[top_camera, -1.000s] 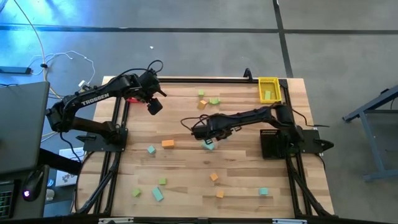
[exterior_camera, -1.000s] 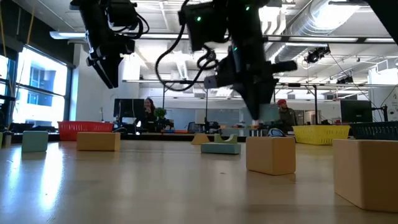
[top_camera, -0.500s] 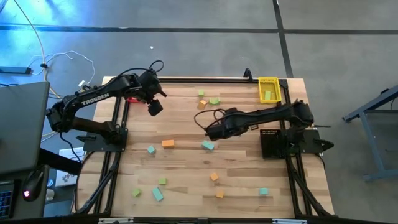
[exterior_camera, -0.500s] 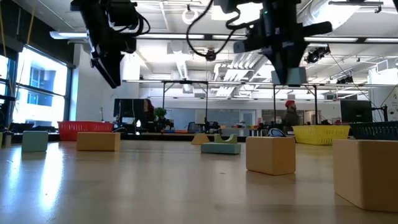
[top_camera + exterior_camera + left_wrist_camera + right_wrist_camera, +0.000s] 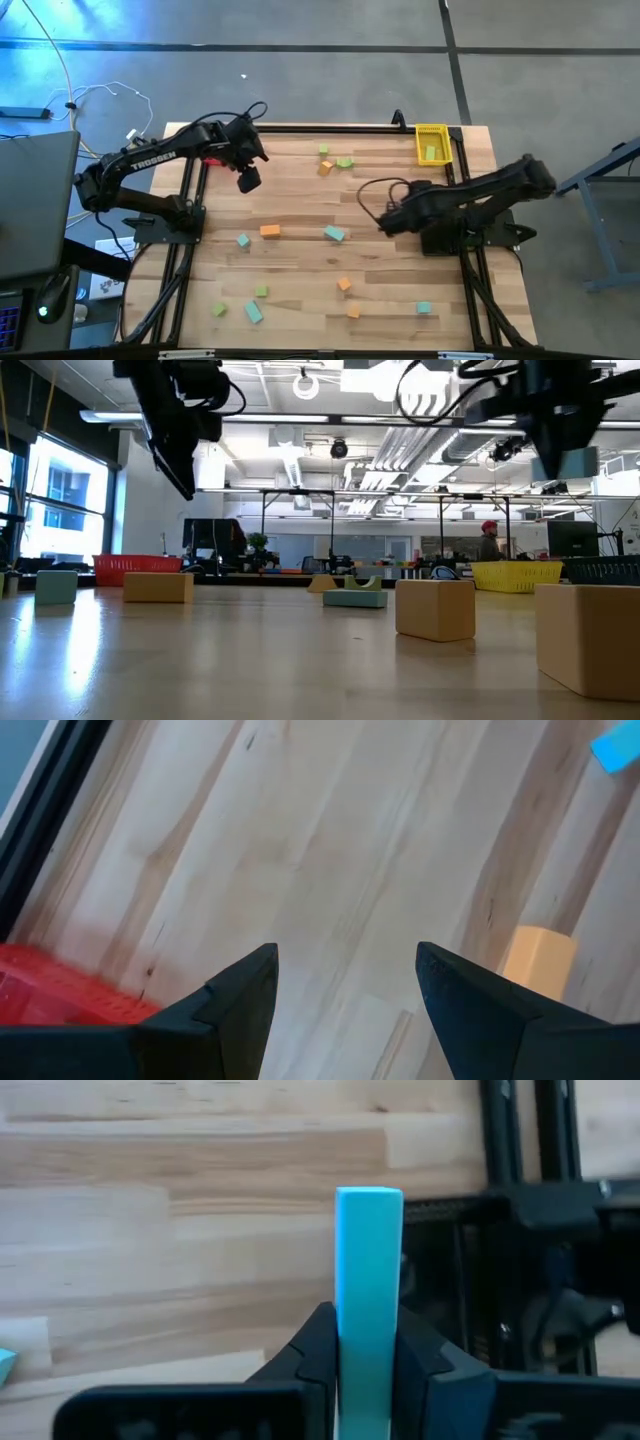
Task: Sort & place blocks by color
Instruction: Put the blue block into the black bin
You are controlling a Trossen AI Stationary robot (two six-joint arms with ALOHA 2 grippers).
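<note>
My right hand (image 5: 368, 1365) is squeezed shut on a teal block (image 5: 369, 1295). The block is a thin bar, and it lies roughly level between my two fingers (image 5: 315, 1345). I hold it up in the air, above the right side of the wooden surface (image 5: 300, 270), just beside the black base of my right arm (image 5: 440, 228).

My left hand (image 5: 345, 985) is partly open and holds nothing. It hangs in the air over the far left part of the surface. Below it is bare wood. A red tray (image 5: 60, 995) sits close to it at the left edge, and an orange block (image 5: 540, 958) lies a bit farther off.

More blocks lie spread out on the surface. At the near edge there is a light green block (image 5: 219, 310), a teal block next to it (image 5: 254, 313), another small green one (image 5: 261, 292), two orange ones (image 5: 344, 285), and a teal one to the right (image 5: 424, 308). In the middle there is a small teal block (image 5: 243, 240), an orange bar (image 5: 270, 231), and a teal block lying tilted (image 5: 334, 234). At the far side, an orange block (image 5: 325, 168) and two green blocks (image 5: 345, 161) sit close together.

A yellow tray (image 5: 432, 143) stands at the far right corner. It has a green block (image 5: 431, 152) inside it.
</note>
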